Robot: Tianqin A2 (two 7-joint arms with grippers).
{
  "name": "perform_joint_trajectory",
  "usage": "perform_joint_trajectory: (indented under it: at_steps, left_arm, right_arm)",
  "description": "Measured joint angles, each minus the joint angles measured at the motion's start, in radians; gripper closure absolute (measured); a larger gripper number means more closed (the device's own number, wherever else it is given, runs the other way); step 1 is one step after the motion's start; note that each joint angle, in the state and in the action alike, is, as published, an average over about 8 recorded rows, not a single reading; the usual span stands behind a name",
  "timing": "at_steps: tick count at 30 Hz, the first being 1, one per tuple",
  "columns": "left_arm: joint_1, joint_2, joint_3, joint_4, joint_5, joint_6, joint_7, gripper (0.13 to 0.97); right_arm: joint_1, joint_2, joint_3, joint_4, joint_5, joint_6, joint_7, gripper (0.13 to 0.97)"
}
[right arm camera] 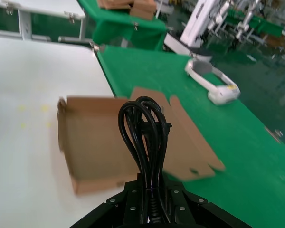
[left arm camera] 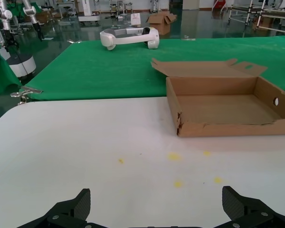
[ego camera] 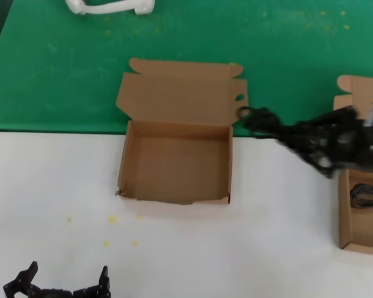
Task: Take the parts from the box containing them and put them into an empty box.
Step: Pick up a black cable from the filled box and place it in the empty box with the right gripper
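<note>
Head view. The right gripper (ego camera: 298, 138) hangs in the air at about 3 o'clock, between the two cardboard boxes and above the line where the green mat (ego camera: 62, 68) meets the white table (ego camera: 236, 248). Its fingers are closed on a black cable bundle (ego camera: 261, 119); the free loop of the bundle sticks out past the fingertips toward 9 o'clock, ending just beside the near corner of the empty box (ego camera: 175, 162) — whether it overlaps the box rim cannot be told. In the right wrist view the same cable bundle (right arm camera: 145, 137) rises out of the gripper (right arm camera: 149, 187) as a long doubled loop, its lower end pinched between the fingers, with the empty box (right arm camera: 92, 142) lying beyond and below it.

The empty box sits at centre, tray bare, lid folded back onto the green mat, a small round hole in the lid ear at its 3 o'clock side. The source box (ego camera: 360, 214) lies at the 3 o'clock edge, partly cut off; another black cable (ego camera: 367, 197) rests inside it, below the gripper.

The left gripper (ego camera: 62, 287) is parked at 7 o'clock, low over the white table, fingers spread wide and holding nothing — well apart from both boxes. A white headset (ego camera: 109, 6) lies on the mat at 11 o'clock.
</note>
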Motion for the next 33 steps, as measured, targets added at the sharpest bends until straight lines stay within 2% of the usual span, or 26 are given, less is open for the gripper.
perform_joint_trajectory:
  at_steps: [5,10,22,29,33]
  left_arm:
    - [0.0,0.0,0.0,0.0,0.0,0.0,0.0,0.132]
    - [0.0,0.0,0.0,0.0,0.0,0.0,0.0,0.132]
    - [0.0,0.0,0.0,0.0,0.0,0.0,0.0,0.132]
    - [0.0,0.0,0.0,0.0,0.0,0.0,0.0,0.132]
    - [0.0,0.0,0.0,0.0,0.0,0.0,0.0,0.132]
  right_arm:
    - [0.027,-0.11,-0.039,-0.067,-0.009,0.023,-0.034,0.877]
    - [0.078,-0.229,-0.079,-0.195,-0.017,0.041,-0.098,0.877]
    - [0.237,-0.479,-0.121,-0.609,-0.002,0.092,-0.325,0.878]
    - [0.333,-0.57,-0.095,-0.894,0.039,0.134,-0.509,0.878]
    - [0.377,-0.599,-0.085,-1.012,0.068,0.153,-0.581,0.878]
